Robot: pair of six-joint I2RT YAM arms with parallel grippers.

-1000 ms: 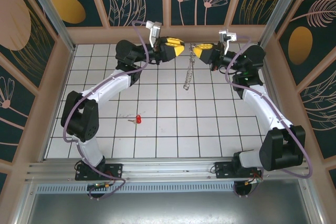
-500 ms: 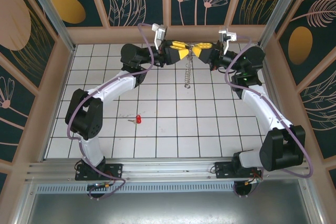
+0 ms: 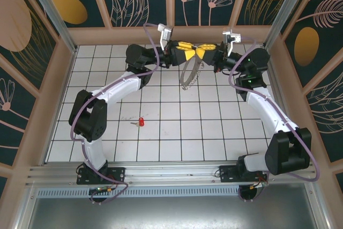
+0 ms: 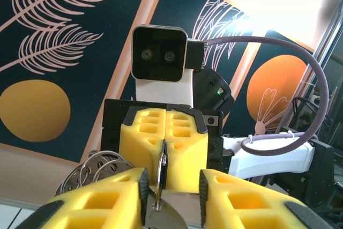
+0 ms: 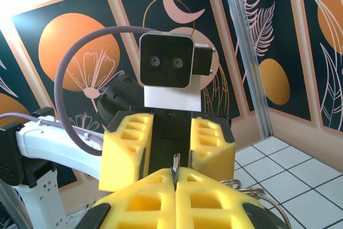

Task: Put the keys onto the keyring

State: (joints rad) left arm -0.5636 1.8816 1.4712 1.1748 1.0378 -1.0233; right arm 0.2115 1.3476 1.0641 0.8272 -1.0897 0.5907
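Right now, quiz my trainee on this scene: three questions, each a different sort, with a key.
1. True or false: the red key lies loose on the white tiles.
2. Which gripper is shut on the keyring?
3. The left gripper is: A open, B shut on the red key, C resting on the tiles.
Key: 1 true; 2 the right gripper; 3 A.
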